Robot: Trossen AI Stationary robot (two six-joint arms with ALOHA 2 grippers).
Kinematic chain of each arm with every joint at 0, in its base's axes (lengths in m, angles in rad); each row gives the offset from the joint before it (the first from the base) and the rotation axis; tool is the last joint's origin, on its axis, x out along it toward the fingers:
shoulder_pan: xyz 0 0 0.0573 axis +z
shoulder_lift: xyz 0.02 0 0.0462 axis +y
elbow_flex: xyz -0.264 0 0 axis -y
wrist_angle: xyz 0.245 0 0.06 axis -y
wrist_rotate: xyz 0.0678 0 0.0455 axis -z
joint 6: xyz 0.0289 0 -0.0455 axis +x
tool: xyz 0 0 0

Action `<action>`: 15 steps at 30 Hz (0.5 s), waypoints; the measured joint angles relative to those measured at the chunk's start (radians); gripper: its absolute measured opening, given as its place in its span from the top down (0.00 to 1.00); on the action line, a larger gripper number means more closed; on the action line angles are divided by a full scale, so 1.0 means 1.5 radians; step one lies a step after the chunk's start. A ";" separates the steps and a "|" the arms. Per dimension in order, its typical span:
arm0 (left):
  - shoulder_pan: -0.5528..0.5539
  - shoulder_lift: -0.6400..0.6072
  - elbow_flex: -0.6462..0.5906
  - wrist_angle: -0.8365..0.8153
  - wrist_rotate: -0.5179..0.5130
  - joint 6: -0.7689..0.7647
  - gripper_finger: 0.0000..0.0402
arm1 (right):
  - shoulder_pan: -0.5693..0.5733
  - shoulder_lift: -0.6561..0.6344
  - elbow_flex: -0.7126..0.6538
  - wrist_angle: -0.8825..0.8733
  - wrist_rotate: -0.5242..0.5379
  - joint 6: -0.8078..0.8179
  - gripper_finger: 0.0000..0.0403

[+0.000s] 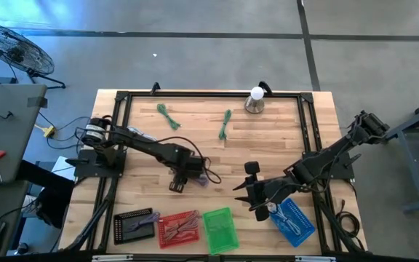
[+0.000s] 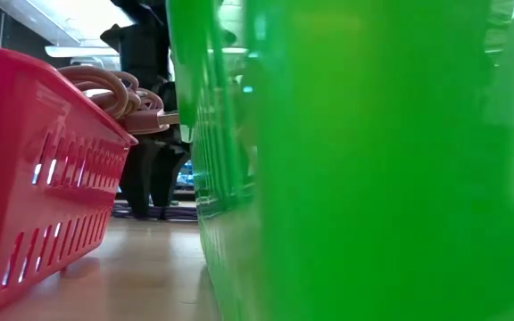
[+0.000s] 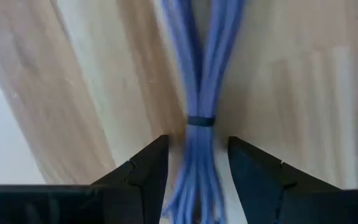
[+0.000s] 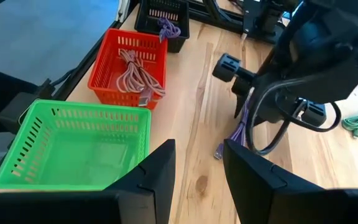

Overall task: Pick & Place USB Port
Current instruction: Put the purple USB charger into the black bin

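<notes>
A blue-purple cable bundle [image 3: 199, 74], tied with a black band [image 3: 201, 120], lies flat on the wooden table near its middle [image 1: 208, 177]. My left gripper [image 3: 197, 146] is open and reaches down over it [image 1: 182, 178]. One finger stands on each side of the bundle, just below the band, and a narrow gap shows on both sides. My right gripper [image 4: 197, 165] is open and holds nothing. It hovers right of the bundle [image 1: 257, 193], above the table, near the green basket [image 4: 73, 146]. The right wrist view shows the bundle's plug end [image 4: 219, 151] on the wood.
Along the near edge stand a black basket [image 1: 133, 224] with a purple cable, a red basket [image 1: 179, 227] with pink cables, a green basket [image 1: 220, 229] and a blue basket [image 1: 294, 222]. Two green cables [image 1: 169, 116] [image 1: 225, 125] and a bulb-shaped object [image 1: 255, 102] lie farther back.
</notes>
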 joint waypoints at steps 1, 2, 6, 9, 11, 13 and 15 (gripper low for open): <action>0.001 -0.002 -0.008 0.011 -0.011 -0.009 0.62 | 0.000 0.000 0.000 0.000 0.000 0.000 0.69; 0.000 -0.003 -0.015 0.019 -0.018 -0.022 0.64 | 0.000 0.000 0.000 0.000 0.000 0.001 0.69; -0.001 -0.004 -0.019 0.021 -0.030 -0.062 0.85 | 0.000 0.000 0.000 0.000 0.000 0.000 0.69; 0.000 -0.004 -0.019 0.020 -0.016 -0.085 0.95 | 0.000 0.000 0.000 0.002 0.007 -0.005 0.69; -0.002 -0.003 -0.015 0.012 -0.019 -0.112 0.95 | 0.000 0.000 0.000 0.008 0.009 -0.011 0.69; -0.010 0.000 0.001 -0.018 -0.022 -0.139 0.97 | 0.000 0.000 0.000 0.015 0.010 -0.017 0.69; -0.022 0.000 0.025 -0.072 -0.024 -0.180 0.98 | 0.000 0.000 0.000 0.019 0.010 -0.027 0.69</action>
